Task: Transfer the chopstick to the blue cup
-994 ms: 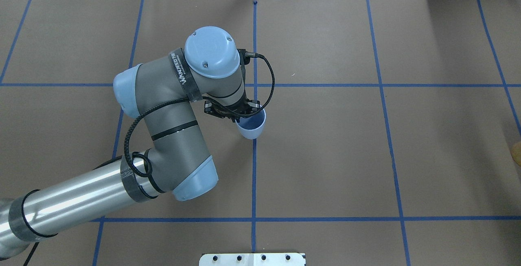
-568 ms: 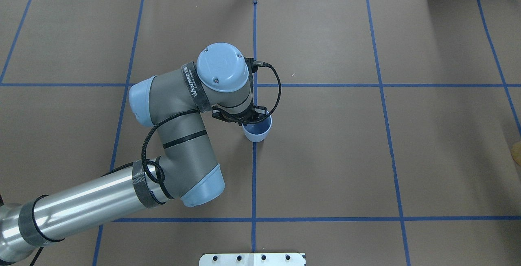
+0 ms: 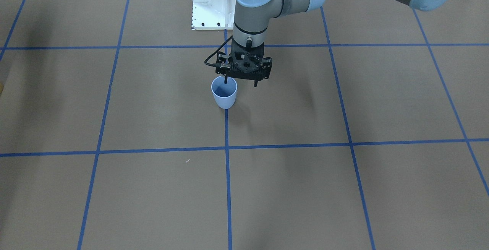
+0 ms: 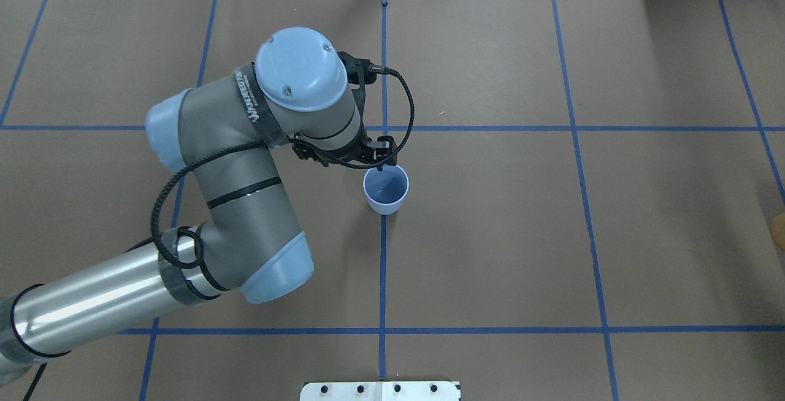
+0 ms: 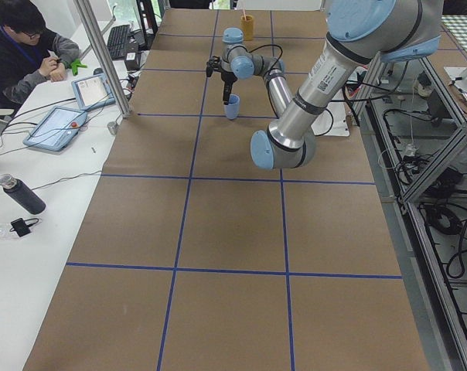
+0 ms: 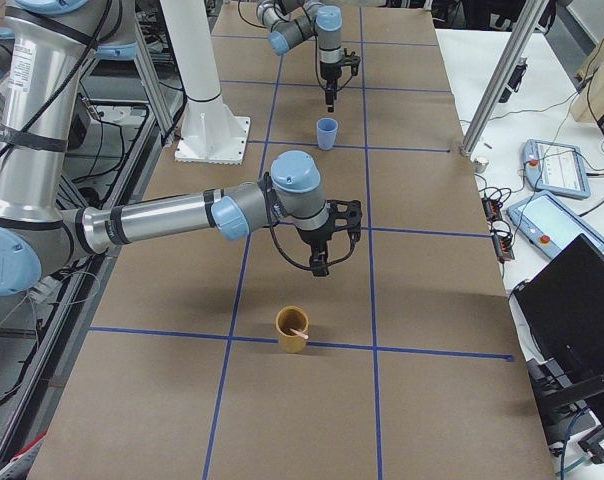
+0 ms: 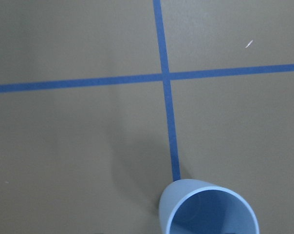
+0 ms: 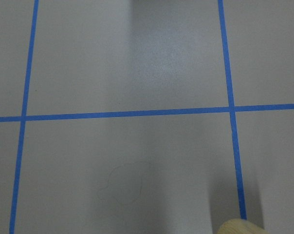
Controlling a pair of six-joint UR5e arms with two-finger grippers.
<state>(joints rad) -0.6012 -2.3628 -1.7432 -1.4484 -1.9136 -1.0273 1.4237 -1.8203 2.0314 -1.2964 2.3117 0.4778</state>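
Left hand (image 3: 241, 81) is hanging wide open above the blue cup (image 3: 224, 92) and holding nothing. A second ago it was pinching the cup's rim, with the cup looking tipped. At 0.6 s ago the cup was sitting level but the fingers were still on the rim. Now the cup is standing upright and free on the counter (image 4: 490, 235), right on the middle tape line, and the left hand is lifting up and back. The right-side view is showing a gap between fingertips and rim, though from the front one finger is still lining up over the cup's mouth.

Chopstick (image 6: 299, 331) is sitting in an orange cup (image 6: 287, 342) toward the robot's right end, well apart from the blue cup. It is showing only as a small pale pink sliver. Right hand (image 6: 327, 262) is hovering near that orange cup. It is showing only in the side view, so I cannot tell how far open it is.

Judging from this, the blue cup is now placed and released. The transfer itself is not yet started. The chopstick is probably needing a pickup from the right side.
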